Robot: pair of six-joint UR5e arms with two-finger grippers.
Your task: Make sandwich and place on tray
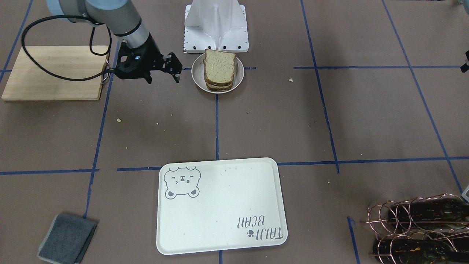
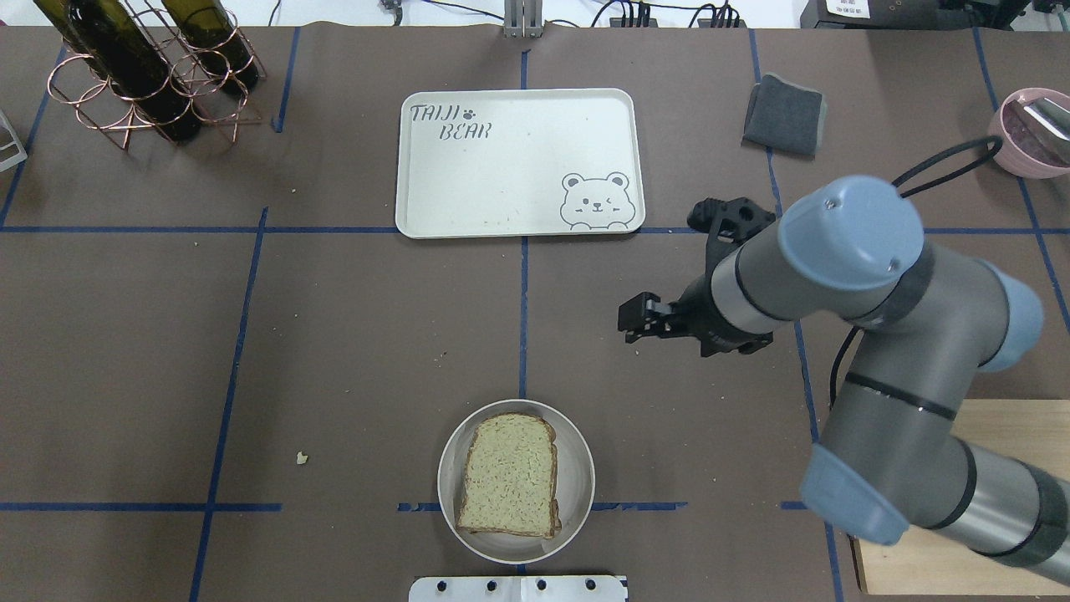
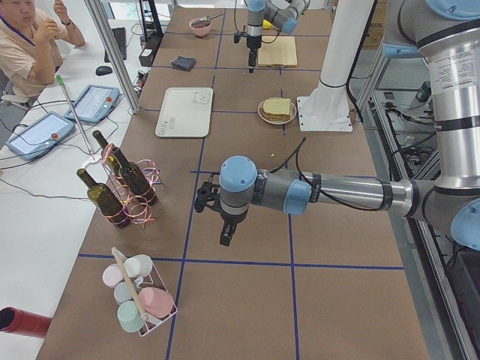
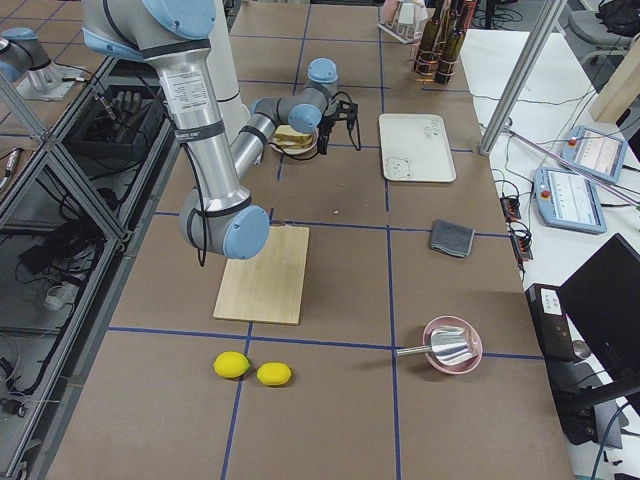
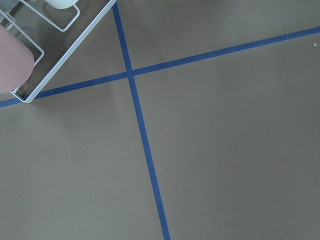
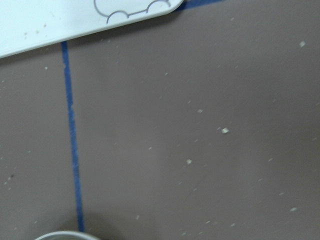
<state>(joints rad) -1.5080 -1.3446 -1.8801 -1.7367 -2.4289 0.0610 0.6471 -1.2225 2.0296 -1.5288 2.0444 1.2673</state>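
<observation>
A stack of tan speckled bread slices [image 1: 219, 69] with dark crust sits in a round beige bowl [image 1: 198, 79] near the robot base; it also shows in the overhead view [image 2: 510, 477]. No egg shows. The cream tray [image 1: 220, 205] with the bear drawing lies bare across the table. My right gripper [image 1: 163, 79] hangs open and empty above the table beside the bowl, toward the cutting board. Its wrist view shows the tray's corner [image 6: 50, 20] and the bowl's rim [image 6: 60, 234]. My left gripper [image 3: 225, 238] hovers far off near the bottle rack; it is open.
A wooden cutting board [image 1: 55, 71] lies beyond the right gripper. A folded grey cloth [image 1: 67, 238], a copper rack of wine bottles [image 1: 421, 231], a pink bowl with a scoop [image 2: 1032, 130], two lemons [image 4: 250, 368] and a cup rack [image 3: 139, 300] stand around the table.
</observation>
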